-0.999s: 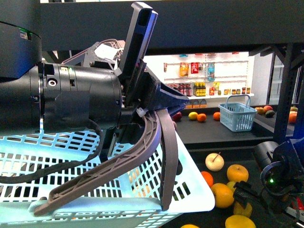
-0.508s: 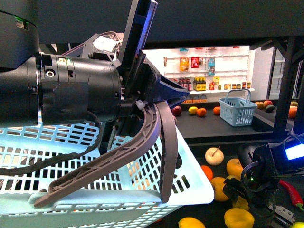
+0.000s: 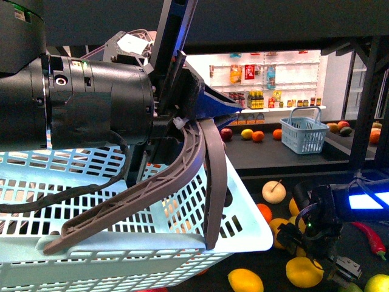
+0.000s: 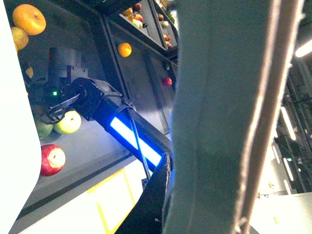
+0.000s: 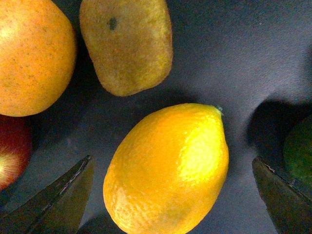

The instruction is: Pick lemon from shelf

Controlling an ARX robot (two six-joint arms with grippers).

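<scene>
Robot's left arm (image 3: 79, 103) fills the front view. Its left gripper (image 3: 130, 246) is spread wide, two ribbed grey fingers (image 3: 213, 182) splayed across the wall of a white slatted basket (image 3: 249, 234); whether they touch it cannot be told. Behind and to the right stands the black shelf (image 3: 368, 109), with fruit scattered over its lower level. The right arm (image 3: 364, 201), a blue light strip glowing along it, angles down over that fruit. A small blue basket (image 3: 302, 135) sits on a dark surface farther back. In the right wrist view, the right gripper (image 5: 170, 195) hangs open over the lemon (image 5: 168, 165), one dark fingertip on either side of it. The lemon lies on its side on the dark shelf surface, not gripped. An orange (image 5: 31, 53) and a brownish oval fruit (image 5: 126, 44) lie just beside it. A red apple (image 5: 12, 146) shows at the edge of that view.
</scene>
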